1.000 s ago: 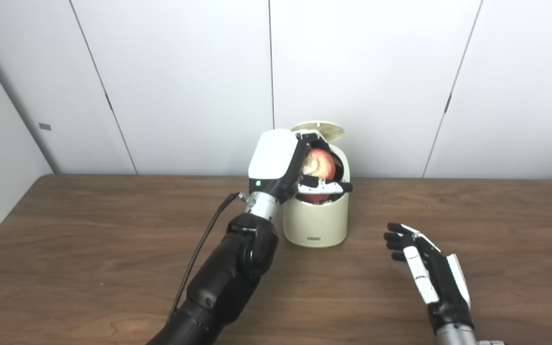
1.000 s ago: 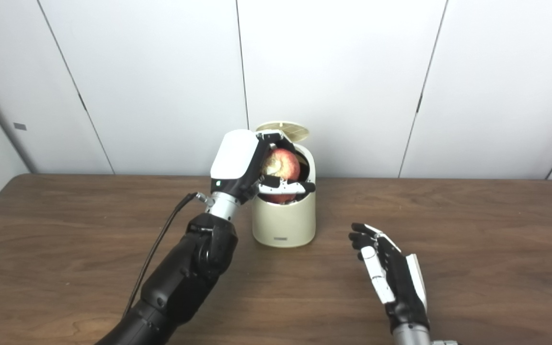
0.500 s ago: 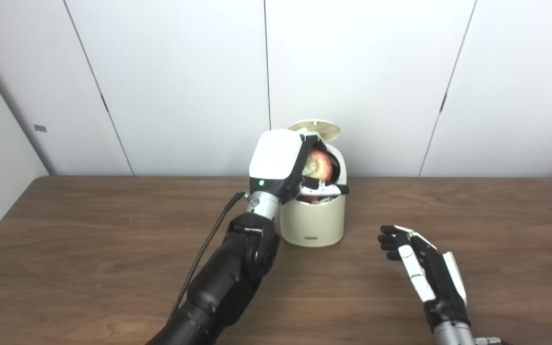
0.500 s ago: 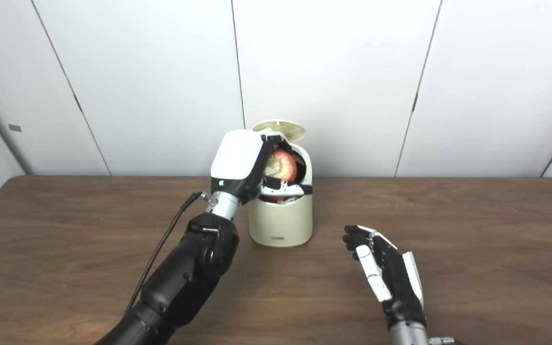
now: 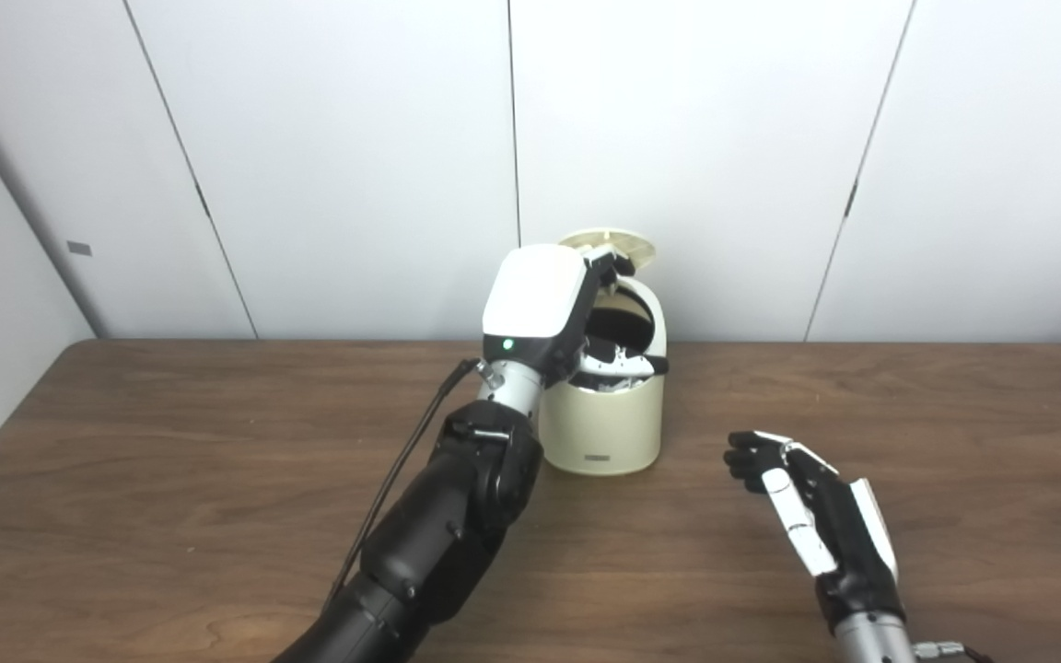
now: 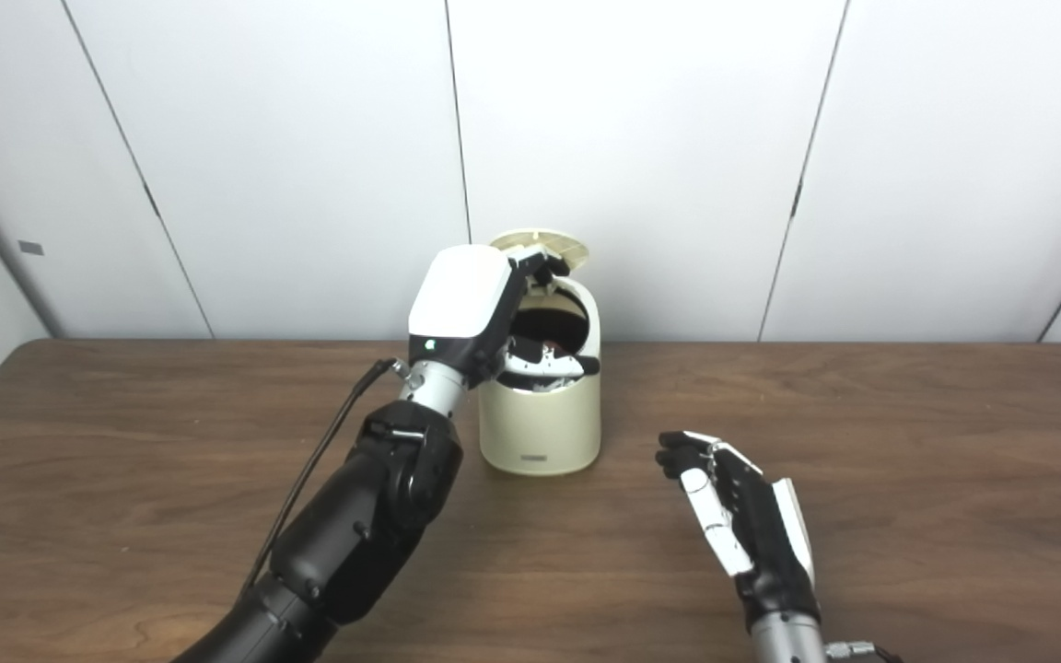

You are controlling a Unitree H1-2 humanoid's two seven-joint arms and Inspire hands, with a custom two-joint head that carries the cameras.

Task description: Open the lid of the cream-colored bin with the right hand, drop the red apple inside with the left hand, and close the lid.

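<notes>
The cream-colored bin (image 5: 600,426) stands at the back middle of the table, its round lid (image 5: 618,246) tipped up behind the dark mouth. My left hand (image 5: 556,318) hovers over that mouth, fingers spread apart and holding nothing. The red apple is out of sight. My right hand (image 5: 811,516) rests low over the table to the right of the bin, palm turned inward, fingers loosely apart and empty.
The brown wooden table (image 5: 171,479) runs wide to both sides. White wall panels (image 5: 337,157) stand close behind the bin. A black cable (image 5: 402,470) hangs along my left forearm.
My left hand's fingers have spread and the apple it held over the bin's mouth has dropped out of sight. The right hand has barely shifted.
</notes>
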